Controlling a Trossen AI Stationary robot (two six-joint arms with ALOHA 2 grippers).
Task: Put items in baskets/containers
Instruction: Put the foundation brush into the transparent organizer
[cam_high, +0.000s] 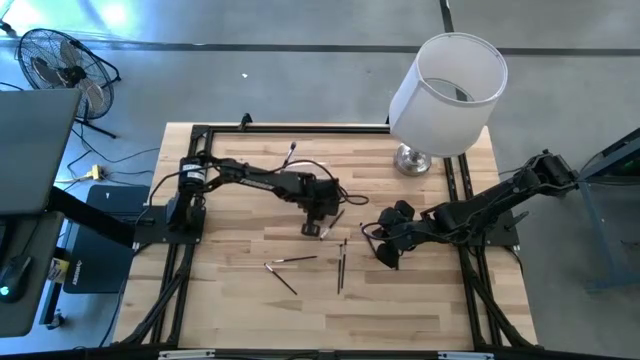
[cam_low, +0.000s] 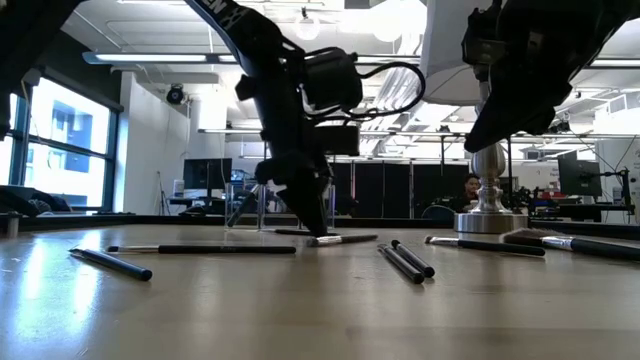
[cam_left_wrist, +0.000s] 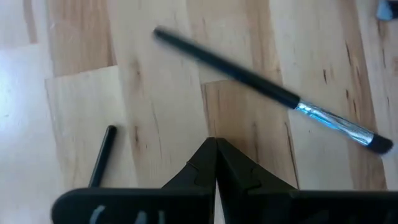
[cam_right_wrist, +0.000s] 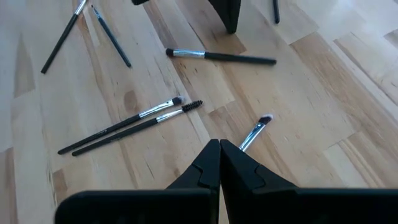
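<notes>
You have a wooden table with a big white lamp at its far right corner. Toward the table's middle from that lamp, your left gripper points down at the wood, fingers pressed together on nothing, a silver-collared brush lying just beyond its tips. Below the lamp, your right gripper hovers, also clenched and empty. More brushes lie scattered between and in front of the grippers.

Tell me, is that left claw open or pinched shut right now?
Shut. In its wrist view the left claw's two dark fingers meet with no gap, holding nothing; a silver-ferruled makeup brush lies flat on the wooden table just beyond them.
</notes>
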